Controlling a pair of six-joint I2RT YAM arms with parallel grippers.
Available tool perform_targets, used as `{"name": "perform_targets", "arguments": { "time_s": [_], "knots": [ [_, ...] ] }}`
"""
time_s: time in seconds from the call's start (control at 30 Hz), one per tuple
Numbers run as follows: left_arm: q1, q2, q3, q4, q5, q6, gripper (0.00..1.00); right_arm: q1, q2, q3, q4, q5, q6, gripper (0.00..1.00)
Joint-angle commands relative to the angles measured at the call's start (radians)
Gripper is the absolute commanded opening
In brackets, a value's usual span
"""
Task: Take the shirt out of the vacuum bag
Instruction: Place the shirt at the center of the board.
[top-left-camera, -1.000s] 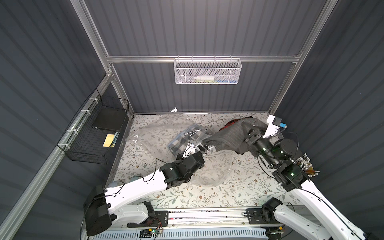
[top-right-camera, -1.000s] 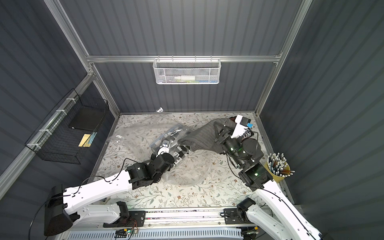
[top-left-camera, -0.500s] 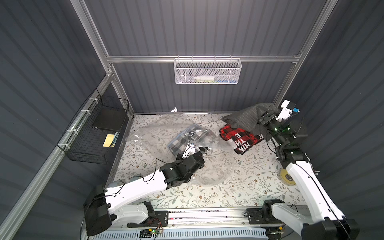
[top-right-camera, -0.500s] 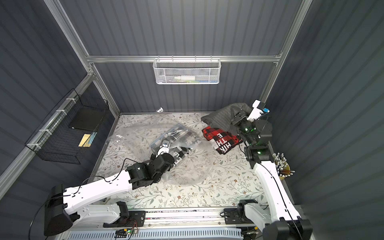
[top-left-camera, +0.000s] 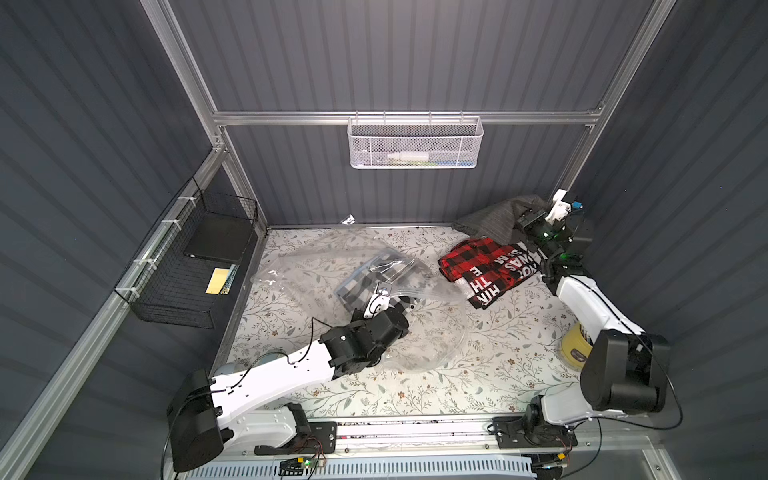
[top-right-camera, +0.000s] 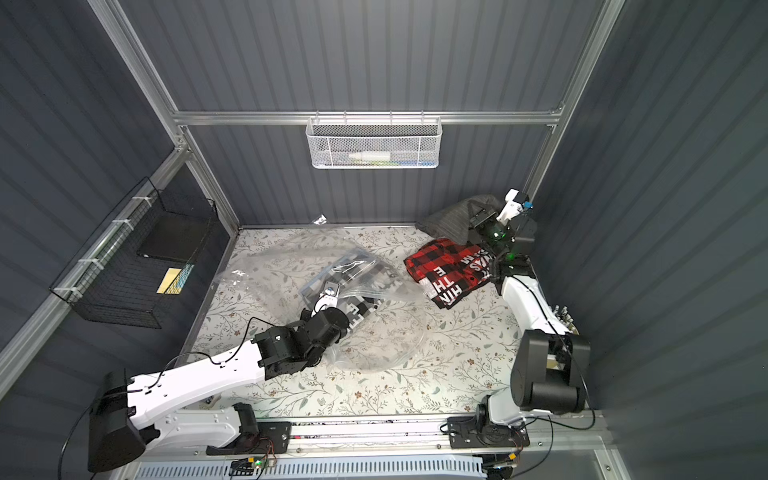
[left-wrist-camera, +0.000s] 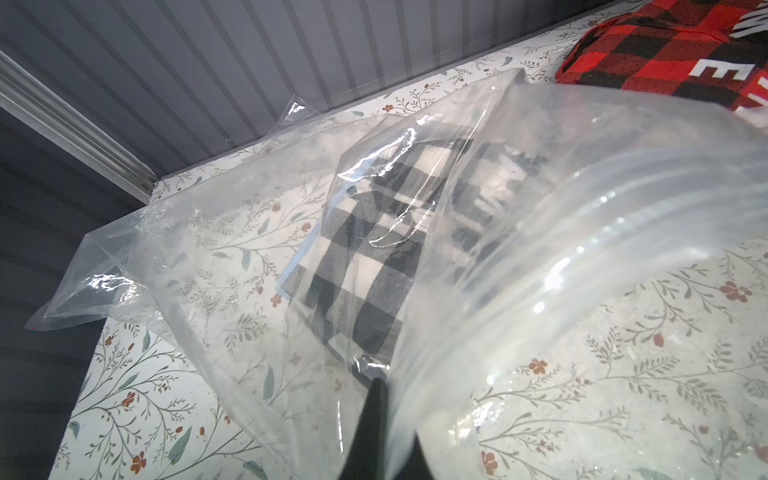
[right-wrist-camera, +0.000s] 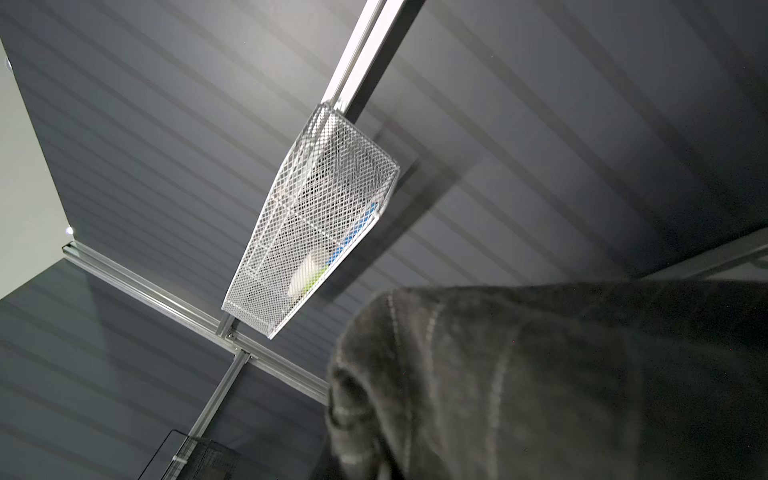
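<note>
The grey shirt (top-left-camera: 486, 220) is out, held in the far right corner
In both top views the right gripper (top-left-camera: 527, 217) is clamped on it; it trails toward the vacuum bag (top-left-camera: 307, 266) but hangs well apart, where a second ago it reached the mouth. Left wrist: the left gripper (left-wrist-camera: 376, 395) pinches the bag's edge. Right wrist: grey cloth close ahead

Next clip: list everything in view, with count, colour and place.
vacuum bag: one, clear, table centre
checked shirt: one, grey, white and black, inside the vacuum bag
plaid shirt: one, red-black with white letters, table back right
striped shirt: one, dark grey, held up at back right corner
mesh basket: one, white, back wall
white bottle: one, in the mesh basket
wire basket: one, black, left wall
cup: one, yellow, right table edge
table: one, floral
left end effector: shut on vacuum bag
right end effector: shut on striped shirt
</note>
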Motion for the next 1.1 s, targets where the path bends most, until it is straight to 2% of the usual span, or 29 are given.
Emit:
{"name": "perform_targets", "arguments": {
  "time_s": [0.0, 0.17, 0.47, 0.8, 0.97, 1.07],
  "knots": [
    [-0.001, -0.026, -0.007, -0.037, -0.025, -0.008, 0.00, -0.039, 0.079, 0.063, 0.162, -0.064, 0.040, 0.00],
    [-0.001, -0.026, -0.010, -0.034, -0.026, -0.009, 0.00, -0.066, 0.219, 0.126, 0.295, -0.147, 0.131, 0.00],
    [-0.001, -0.013, -0.009, -0.037, -0.031, -0.011, 0.00, -0.068, 0.321, 0.223, 0.257, -0.175, 0.070, 0.00],
    [-0.001, -0.003, -0.006, -0.032, -0.022, -0.011, 0.00, -0.029, 0.363, -0.056, 0.405, -0.185, 0.081, 0.00],
    [0.000, -0.002, -0.003, -0.035, -0.021, -0.008, 0.00, 0.002, 0.318, -0.215, 0.502, -0.159, 0.105, 0.00],
    [0.000, -0.010, -0.007, -0.032, -0.020, -0.007, 0.00, 0.030, 0.274, -0.266, 0.460, -0.129, 0.047, 0.00]
  ]
}}
